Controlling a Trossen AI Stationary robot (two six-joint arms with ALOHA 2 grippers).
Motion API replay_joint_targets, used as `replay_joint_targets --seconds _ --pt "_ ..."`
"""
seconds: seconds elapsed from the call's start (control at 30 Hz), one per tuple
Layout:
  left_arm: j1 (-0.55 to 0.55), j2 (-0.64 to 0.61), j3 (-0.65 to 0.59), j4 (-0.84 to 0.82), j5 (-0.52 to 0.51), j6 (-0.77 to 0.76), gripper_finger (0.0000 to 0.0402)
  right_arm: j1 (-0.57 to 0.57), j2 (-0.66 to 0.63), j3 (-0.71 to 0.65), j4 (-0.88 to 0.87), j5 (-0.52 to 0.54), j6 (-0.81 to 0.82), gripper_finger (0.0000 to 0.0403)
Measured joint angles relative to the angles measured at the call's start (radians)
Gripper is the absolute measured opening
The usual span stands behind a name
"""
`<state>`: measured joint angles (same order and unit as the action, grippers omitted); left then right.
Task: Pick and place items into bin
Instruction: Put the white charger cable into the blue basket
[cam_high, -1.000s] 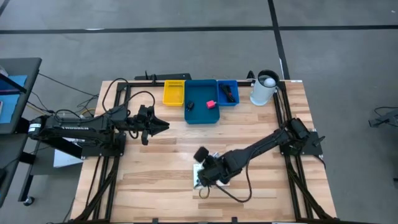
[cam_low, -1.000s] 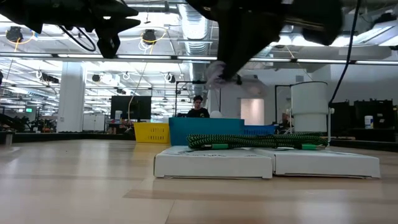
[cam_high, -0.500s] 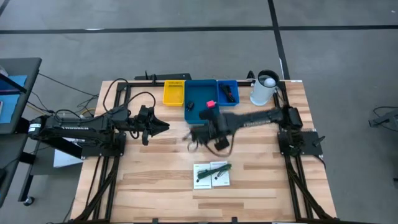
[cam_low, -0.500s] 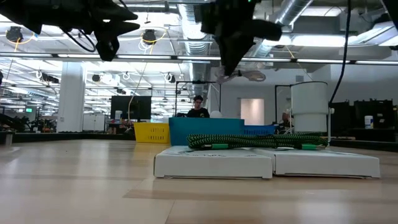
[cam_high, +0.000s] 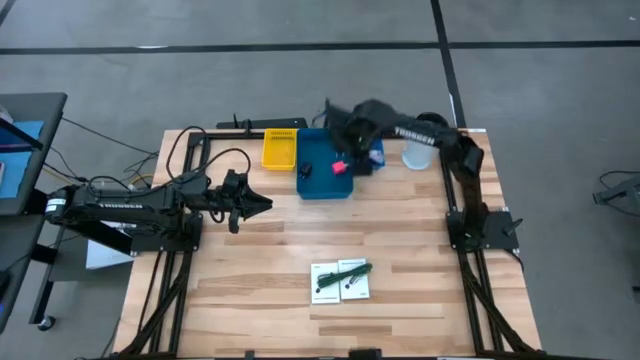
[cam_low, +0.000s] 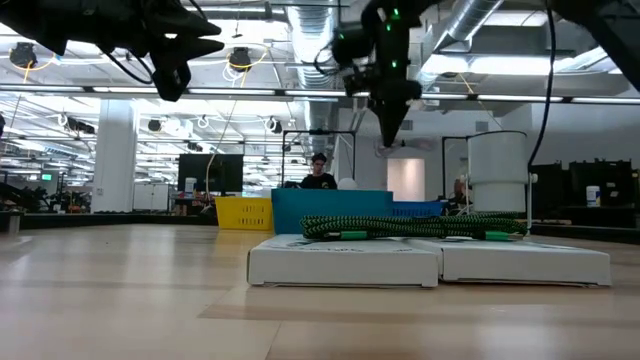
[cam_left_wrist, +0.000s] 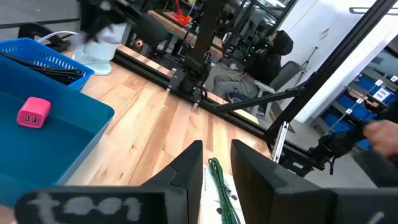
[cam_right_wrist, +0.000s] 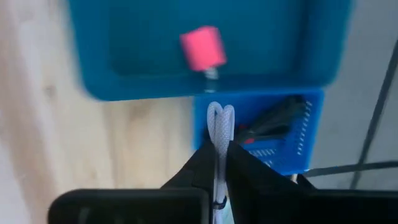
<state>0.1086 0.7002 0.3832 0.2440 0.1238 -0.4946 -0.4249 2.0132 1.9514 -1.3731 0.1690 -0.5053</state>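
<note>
My right gripper (cam_high: 354, 146) hangs over the bins at the table's far edge, shut on a white braided cord (cam_right_wrist: 219, 124). Below it are the big blue bin (cam_high: 322, 185), with a pink-red block (cam_right_wrist: 203, 48) and a black piece (cam_high: 305, 169) in it, and a small blue basket (cam_right_wrist: 292, 152) holding black pieces (cam_right_wrist: 273, 124). Two white printed boxes (cam_high: 340, 285) lie flat near the table's near edge, and a green stringy cord (cam_high: 350, 271) rests across them. My left gripper (cam_high: 266, 203) waits open above the table's left half. My right gripper pinches the white cord between its two fingers (cam_right_wrist: 199, 165), coming from above and pointing down (cam_low: 390, 125). A doubled loop of the cord (cam_right_wrist: 219, 115) sticks out past the fingertips. The cord is lifted clear, above the edge between the big bin and the small basket.
A yellow basket (cam_high: 280, 148) stands left of the big blue bin, and a white cylinder (cam_high: 420, 148) stands at the far right corner. Bare wood lies between the bins and the boxes. A person (cam_low: 318, 172) sits in the room beyond the table.
My right gripper has swung from just above the boxes at the near middle across the table to the far edge and now hangs over the bins, carrying the white cord lifted clear. The boxes and the green cord have stayed put.
</note>
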Motion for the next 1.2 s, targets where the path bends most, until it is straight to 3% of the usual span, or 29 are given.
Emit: replay_joint_targets --seconds 0.13,0.3,0.53,0.7,1.2 --pt "0.0 0.0 0.0 -0.005 0.0 0.0 0.0071 -0.105 0.0 0.0 0.094 -0.045 0.0 0.0031" --pt "0.0 0.0 0.0 -0.021 0.0 0.0 0.0071 -0.206 0.0 0.0 0.197 -0.102 0.0 0.0018" --pt "0.0 0.0 0.0 -0.035 0.0 0.0 0.0071 -0.295 0.0 0.0 0.274 -0.124 0.038 0.003" --pt "0.0 0.0 0.0 -0.053 0.0 0.0 0.0071 -0.313 0.0 0.0 0.286 -0.169 0.068 0.0047" --pt "0.0 0.0 0.0 -0.054 -0.033 0.023 0.0071 -0.296 0.0 0.0 0.207 -0.169 0.061 0.0051"
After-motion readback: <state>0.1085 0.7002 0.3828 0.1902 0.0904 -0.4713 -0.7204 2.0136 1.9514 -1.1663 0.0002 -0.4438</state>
